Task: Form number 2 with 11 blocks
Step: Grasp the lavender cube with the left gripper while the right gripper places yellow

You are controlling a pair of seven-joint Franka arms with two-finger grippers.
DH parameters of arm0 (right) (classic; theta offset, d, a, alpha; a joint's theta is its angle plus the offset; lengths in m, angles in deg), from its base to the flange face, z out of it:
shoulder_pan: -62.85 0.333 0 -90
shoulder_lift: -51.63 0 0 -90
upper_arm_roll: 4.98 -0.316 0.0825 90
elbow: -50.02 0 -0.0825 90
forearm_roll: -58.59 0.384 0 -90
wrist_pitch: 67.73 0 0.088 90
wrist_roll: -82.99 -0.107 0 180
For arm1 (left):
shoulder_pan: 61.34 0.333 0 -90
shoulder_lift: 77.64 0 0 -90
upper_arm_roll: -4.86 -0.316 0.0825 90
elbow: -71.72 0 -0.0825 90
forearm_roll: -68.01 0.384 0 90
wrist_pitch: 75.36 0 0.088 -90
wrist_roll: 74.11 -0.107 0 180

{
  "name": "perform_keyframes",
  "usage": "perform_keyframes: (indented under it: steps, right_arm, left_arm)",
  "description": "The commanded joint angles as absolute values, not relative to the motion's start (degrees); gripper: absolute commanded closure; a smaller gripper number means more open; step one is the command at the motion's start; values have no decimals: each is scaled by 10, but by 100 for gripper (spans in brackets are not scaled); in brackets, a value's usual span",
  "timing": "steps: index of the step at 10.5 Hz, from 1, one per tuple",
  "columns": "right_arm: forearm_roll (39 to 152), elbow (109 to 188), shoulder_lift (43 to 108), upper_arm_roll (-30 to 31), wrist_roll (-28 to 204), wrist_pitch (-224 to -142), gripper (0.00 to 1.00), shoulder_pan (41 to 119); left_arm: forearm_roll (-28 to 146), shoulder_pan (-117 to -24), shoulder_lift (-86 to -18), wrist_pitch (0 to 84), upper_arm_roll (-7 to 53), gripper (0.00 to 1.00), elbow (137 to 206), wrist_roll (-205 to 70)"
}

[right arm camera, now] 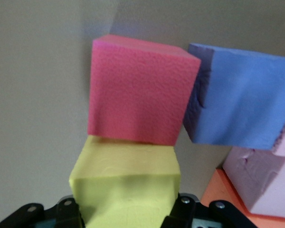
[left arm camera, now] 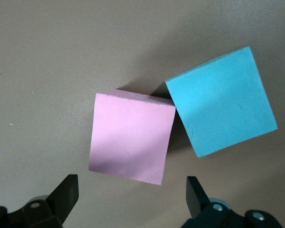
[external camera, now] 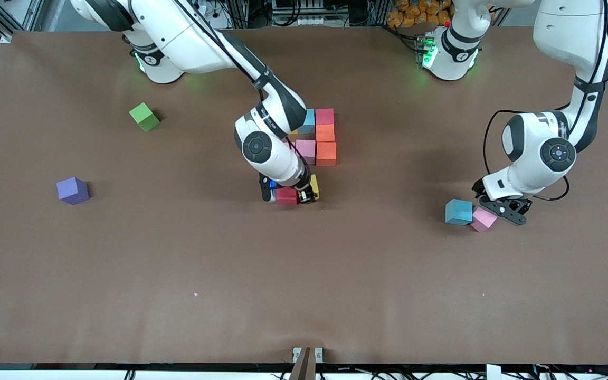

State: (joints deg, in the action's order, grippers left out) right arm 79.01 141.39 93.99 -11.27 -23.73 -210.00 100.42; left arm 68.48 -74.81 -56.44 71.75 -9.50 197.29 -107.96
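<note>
A partial digit of blocks [external camera: 325, 134] lies mid-table: light blue, red, two orange and pink cubes. My right gripper [external camera: 308, 194] is at its near row, shut on a yellow block [right arm camera: 126, 185] that touches a red block [right arm camera: 140, 90]. A blue-violet block [right arm camera: 242, 102] sits beside the red one. My left gripper [left arm camera: 131, 197] hangs open by a pink block [left arm camera: 131, 142] toward the left arm's end; the block lies just past the fingertips and touches a light blue block [left arm camera: 221, 102]. A purple block [external camera: 73, 190] lies alone toward the right arm's end.
A lime-green cube [external camera: 144, 116] sits by itself near the right arm's base. The right arm's wrist covers part of the block cluster in the front view. Bare brown table [external camera: 304, 285] stretches along the near edge.
</note>
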Motion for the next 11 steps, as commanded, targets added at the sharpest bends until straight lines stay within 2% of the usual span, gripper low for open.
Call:
perform_keyframes:
  steps: [1,8,11]
  right_arm:
    - [781,1403,952,-101,-249,-2106,91,1014]
    - [779,1414,968,-94,-249,-2129,91,1027]
    - [778,1414,970,-85,-250,-2126,74,1032]
  left_arm:
    - [670,-748,-552,722,-96,0,1959,-1098]
    - [670,-749,-528,722,-94,0,1932,-1100]
    - [670,-752,-521,722,-94,0,1923,-1100]
